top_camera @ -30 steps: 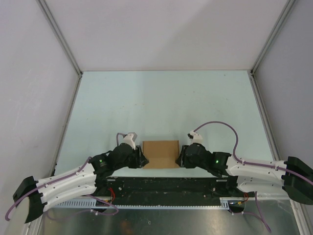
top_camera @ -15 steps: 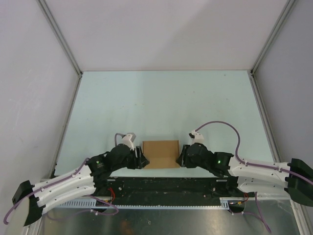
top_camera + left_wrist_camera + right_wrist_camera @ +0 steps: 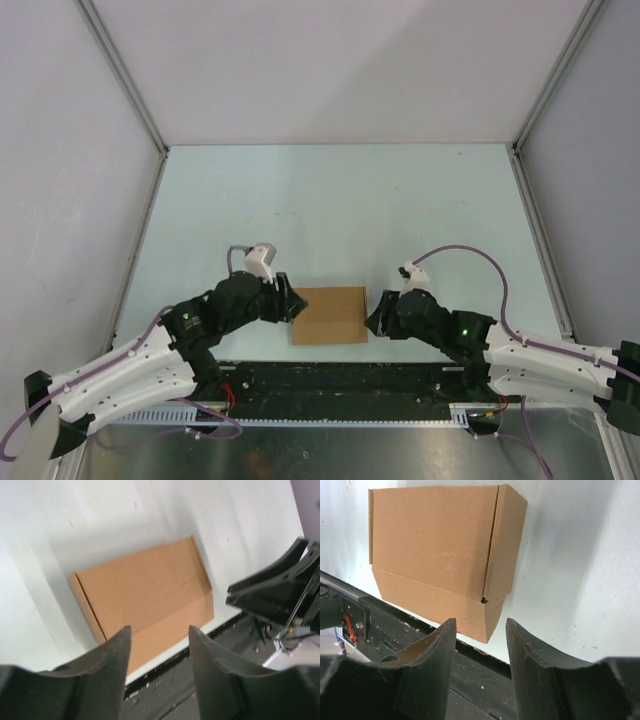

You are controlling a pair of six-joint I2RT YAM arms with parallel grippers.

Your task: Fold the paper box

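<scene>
At the near edge of the counter [image 3: 340,200], the black mounting rail [image 3: 340,382] carries both arms, which angle inward toward each other. Just beyond the rail, the paper box [image 3: 328,315] lies flat as a closed brown rectangular carton, its lid down and one side flap tucked along the right end. You have the left tool [image 3: 291,303] at the box's left end and the right tool [image 3: 374,321] at its right end; both are released, fingers spread, with nothing between them. Whether either fingertip touches the cardboard cannot be told from the overhead view; both wrist views suggest a gap. The far counter lies bare beyond the box. Judged from this, folding is in its closing step. Your next move calls for checking that the front flap is seated and pressing it home if it springs.
</scene>
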